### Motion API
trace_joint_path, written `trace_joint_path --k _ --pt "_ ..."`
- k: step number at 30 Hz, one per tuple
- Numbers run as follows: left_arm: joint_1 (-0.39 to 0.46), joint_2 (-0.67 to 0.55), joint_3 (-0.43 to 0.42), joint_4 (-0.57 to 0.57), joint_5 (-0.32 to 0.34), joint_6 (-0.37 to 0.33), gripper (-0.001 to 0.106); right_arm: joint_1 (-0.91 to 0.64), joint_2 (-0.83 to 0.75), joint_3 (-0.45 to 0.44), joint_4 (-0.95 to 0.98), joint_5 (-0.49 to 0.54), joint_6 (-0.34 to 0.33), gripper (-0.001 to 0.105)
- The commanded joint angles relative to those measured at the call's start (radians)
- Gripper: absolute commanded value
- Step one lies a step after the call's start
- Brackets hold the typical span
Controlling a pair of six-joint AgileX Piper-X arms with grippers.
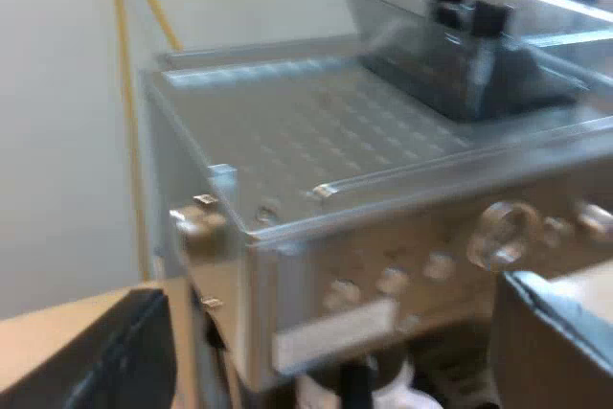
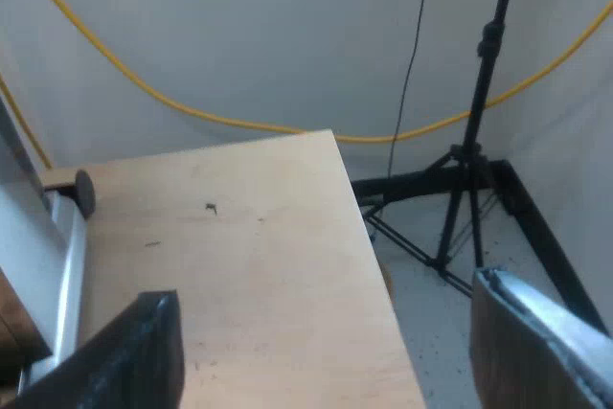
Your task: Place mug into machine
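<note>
The espresso machine (image 1: 364, 198) stands close before my left gripper (image 1: 330, 366), its steel top and the smoked bean hopper (image 1: 469, 40) seen from above. Along its front run round buttons and a dial (image 1: 503, 232). Under the front a white rounded thing (image 1: 397, 385) peeks out beside a black part; I cannot tell whether it is the mug. My left gripper is open, nothing between its fingers (image 1: 105, 356). My right gripper (image 2: 330, 352) hangs open over the bare wooden table (image 2: 239, 265), holding nothing. A metal edge of the machine (image 2: 43, 246) shows beside it.
The table's edge (image 2: 369, 237) drops to a speckled floor where a black tripod stand (image 2: 469, 160) rises. Yellow cables (image 2: 239, 124) run along the pale wall behind the table and the machine.
</note>
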Motion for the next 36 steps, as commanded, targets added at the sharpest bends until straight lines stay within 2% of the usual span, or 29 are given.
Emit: trace_joint_path --k 1,2,5,8,14,21,24,28,36 --pt "-0.003 -0.049 -0.009 0.091 0.018 0.041 0.069 -0.005 -0.037 -0.003 0.010 -0.021 -0.023 0.064" --pt "-0.002 -0.080 -0.009 0.163 0.001 0.077 0.069 -0.005 -0.082 0.016 0.010 -0.024 -0.023 0.064" --pt "-0.002 -0.135 0.003 0.203 -0.050 0.096 0.069 -0.005 -0.152 0.070 0.010 -0.024 -0.023 0.064" --pt "-0.002 -0.176 0.019 0.203 -0.058 0.097 0.069 -0.005 -0.219 0.126 0.010 -0.024 -0.023 0.064" --pt "-0.002 -0.376 0.088 0.257 -0.056 0.097 0.069 -0.005 -0.428 0.254 0.017 -0.024 -0.015 0.064" --pt "-0.002 -0.539 0.165 0.360 -0.056 0.097 0.069 -0.005 -0.603 0.315 0.066 -0.054 -0.012 0.064" --pt "-0.002 -0.590 0.210 0.394 -0.056 0.097 0.069 -0.005 -0.680 0.342 0.066 -0.096 0.022 0.064" --pt "-0.002 -0.648 0.253 0.440 -0.052 0.096 0.069 -0.005 -0.783 0.376 0.066 -0.094 0.068 0.064" --pt "-0.002 -0.752 0.256 0.558 -0.037 0.096 0.069 -0.005 -0.776 0.377 0.172 -0.094 0.068 0.064"
